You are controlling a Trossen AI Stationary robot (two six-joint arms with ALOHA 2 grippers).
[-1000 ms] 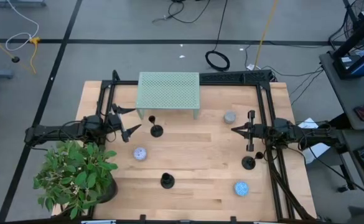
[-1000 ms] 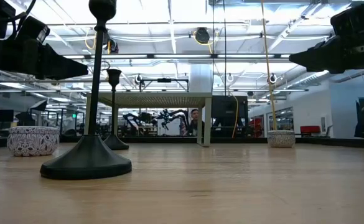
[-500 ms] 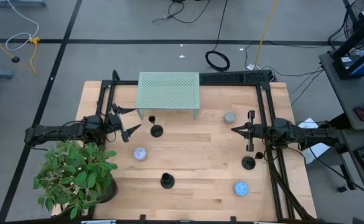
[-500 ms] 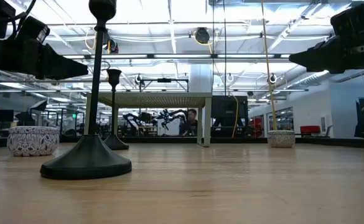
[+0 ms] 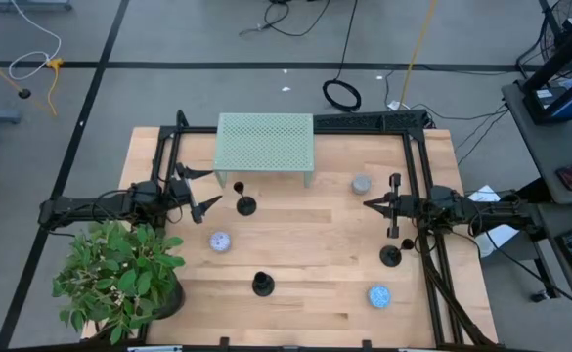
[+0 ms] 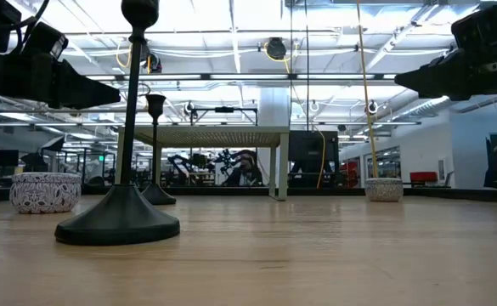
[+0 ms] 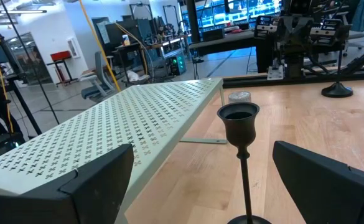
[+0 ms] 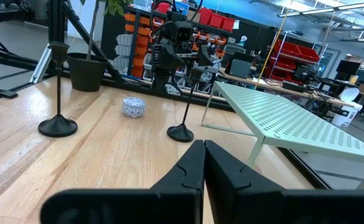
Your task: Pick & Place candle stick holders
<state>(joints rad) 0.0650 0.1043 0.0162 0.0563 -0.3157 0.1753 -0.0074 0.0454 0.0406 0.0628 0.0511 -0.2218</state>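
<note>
Three black candle stick holders stand upright on their round bases on the wooden table: one [image 5: 245,204] in front of the green stand, one [image 5: 262,284] near the front edge, one [image 5: 391,256] at the right. My left gripper [image 5: 204,190] is open above the table at the left. It faces the first holder, whose cup [image 7: 238,117] shows ahead between the fingers, untouched. My right gripper [image 5: 372,203] is shut and empty at the right, its fingers [image 8: 203,152] pointing toward the table's left.
A pale green perforated stand [image 5: 264,145] sits at the far middle. A white-blue bowl [image 5: 220,242], a blue one [image 5: 378,294] and a grey one [image 5: 361,184] lie on the table. A potted plant [image 5: 119,274] fills the near left corner. Black rails [image 5: 418,156] run along the sides.
</note>
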